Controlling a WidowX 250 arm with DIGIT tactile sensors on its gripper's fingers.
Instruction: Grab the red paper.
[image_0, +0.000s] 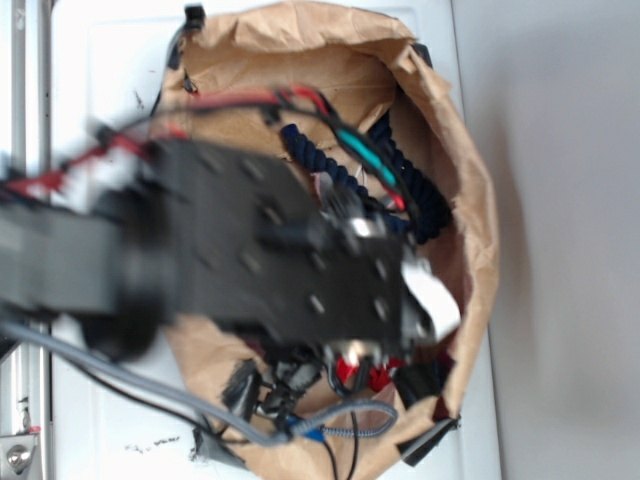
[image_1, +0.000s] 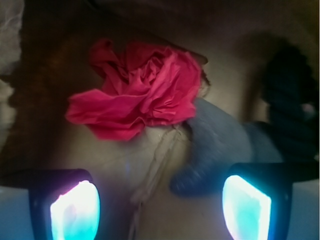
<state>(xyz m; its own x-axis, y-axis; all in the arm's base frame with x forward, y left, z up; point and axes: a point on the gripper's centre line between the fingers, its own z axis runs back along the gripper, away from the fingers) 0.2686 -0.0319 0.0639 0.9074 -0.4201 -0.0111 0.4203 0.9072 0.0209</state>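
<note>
The red paper (image_1: 142, 92) is a crumpled bright red wad lying on the brown floor of the paper bag, in the upper middle of the wrist view. My gripper (image_1: 160, 192) is open and empty. Its two glowing fingers (image_1: 75, 210) stand wide apart at the bottom of that view, short of the paper and not touching it. A grey plush toy (image_1: 215, 145) lies just right of the paper, close to the right finger. In the exterior view my arm (image_0: 250, 240) covers the bag's middle; only small red patches (image_0: 352, 372) show under it.
The brown paper bag (image_0: 470, 230) surrounds everything, its crumpled walls standing up on all sides. A dark blue rope (image_0: 420, 200) lies in the bag at the right, also dark at the right of the wrist view (image_1: 290, 110). Cables (image_0: 340, 425) hang at the bag's near edge.
</note>
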